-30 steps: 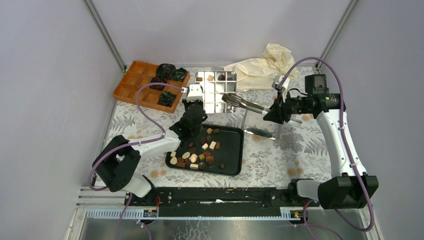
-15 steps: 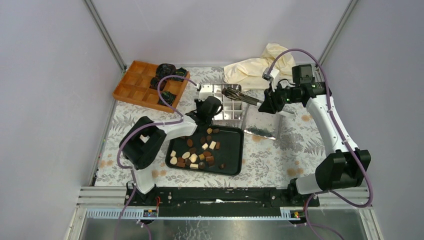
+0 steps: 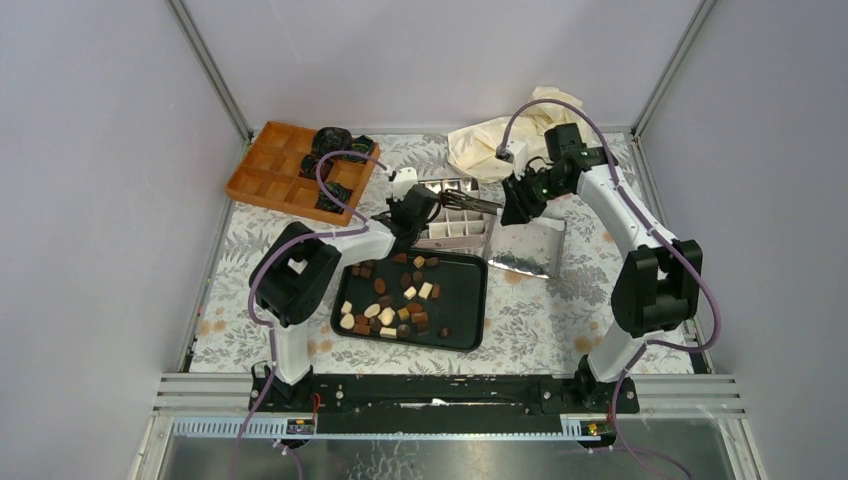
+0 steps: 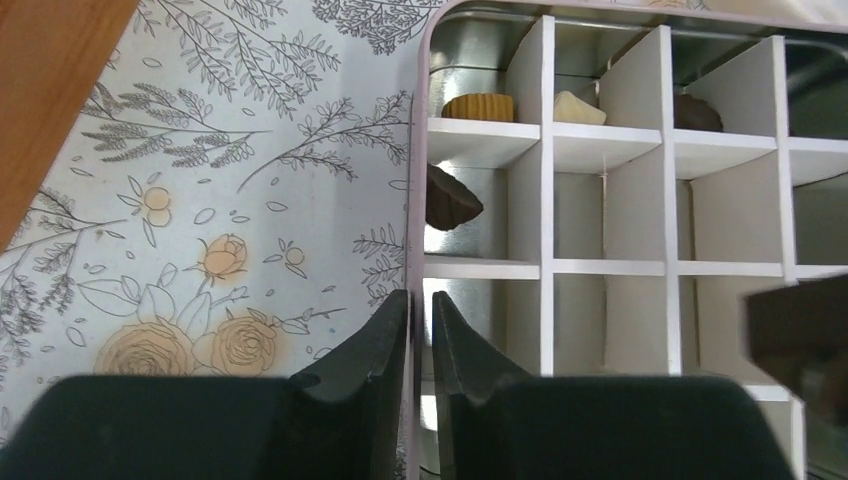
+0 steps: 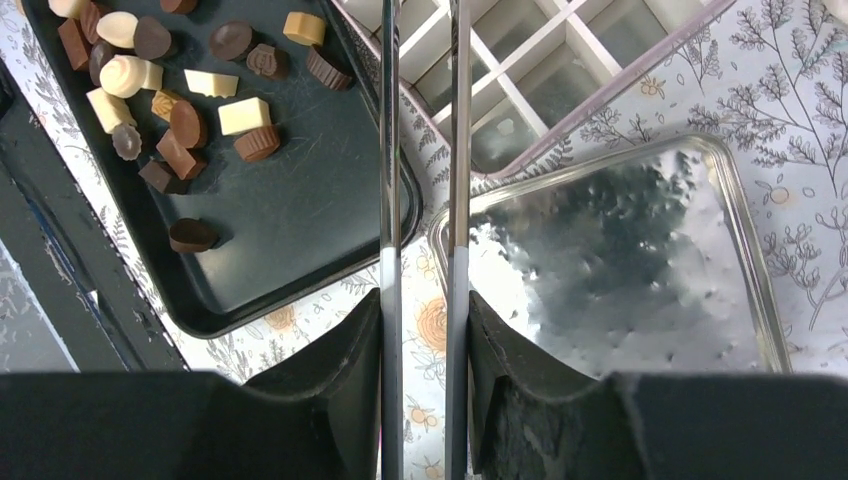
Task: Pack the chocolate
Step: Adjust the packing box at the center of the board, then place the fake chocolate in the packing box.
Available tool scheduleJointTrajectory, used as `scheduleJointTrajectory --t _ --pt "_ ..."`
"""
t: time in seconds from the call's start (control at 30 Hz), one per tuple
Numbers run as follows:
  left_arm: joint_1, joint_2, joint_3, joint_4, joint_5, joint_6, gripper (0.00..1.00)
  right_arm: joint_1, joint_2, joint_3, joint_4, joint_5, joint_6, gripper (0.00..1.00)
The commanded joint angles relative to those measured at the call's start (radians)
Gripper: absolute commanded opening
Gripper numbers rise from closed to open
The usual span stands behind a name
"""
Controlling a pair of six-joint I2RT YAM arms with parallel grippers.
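Note:
The chocolate [image 3: 398,300], several brown and cream pieces, lies on a black tray [image 3: 470,310]; the right wrist view shows the chocolate [image 5: 170,90] at its upper left. A divided tin [image 3: 458,228] behind the tray holds a light brown piece [image 4: 478,105], a cream one [image 4: 578,108] and two dark ones [image 4: 450,200]. My left gripper [image 3: 415,218] straddles the tin's left wall [image 4: 420,180]. Its jaws stand slightly open [image 4: 420,305], with a thin gap on the inner side. My right gripper [image 5: 424,300] is shut on metal tongs [image 5: 390,150], whose tips reach over the tin [image 3: 470,203].
The tin's lid [image 3: 528,245] lies to the right of the tin, shiny side up [image 5: 620,260]. An orange wooden tray [image 3: 270,170] with black-green paper cups [image 3: 335,140] sits at the back left. A crumpled cream cloth [image 3: 510,135] lies at the back.
The left gripper came down to the tin's left edge, and the tin slid nearer the black tray. Its jaws have loosened. The right arm swung left and back with the tongs.

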Motion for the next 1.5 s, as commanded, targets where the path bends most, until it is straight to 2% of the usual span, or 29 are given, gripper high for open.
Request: scheduleJointTrajectory --t 0.0,0.23,0.47,0.6,0.77,0.97,1.47 --pt "0.012 -0.042 0.012 0.0 0.015 -0.044 0.27 0.02 0.055 0.113 0.01 0.012 0.032 0.0" --pt "0.022 -0.197 -0.05 -0.038 0.018 -0.05 0.46 0.042 0.168 0.219 -0.022 0.07 0.044 0.0" --pt "0.035 -0.462 -0.213 -0.044 0.235 0.002 0.66 0.079 0.202 0.225 -0.039 0.092 0.041 0.02" --pt "0.036 -0.628 -0.324 -0.066 0.317 -0.035 0.72 0.082 0.212 0.224 -0.036 0.114 0.048 0.04" --pt "0.037 -0.782 -0.497 -0.045 0.393 -0.156 0.73 0.084 0.216 0.223 -0.027 0.133 0.062 0.15" --pt "0.038 -0.924 -0.666 0.063 0.433 -0.298 0.73 0.089 0.223 0.224 -0.026 0.133 0.07 0.27" --pt "0.038 -1.007 -0.656 0.005 0.469 -0.292 0.73 0.089 0.233 0.262 -0.033 0.136 0.086 0.41"
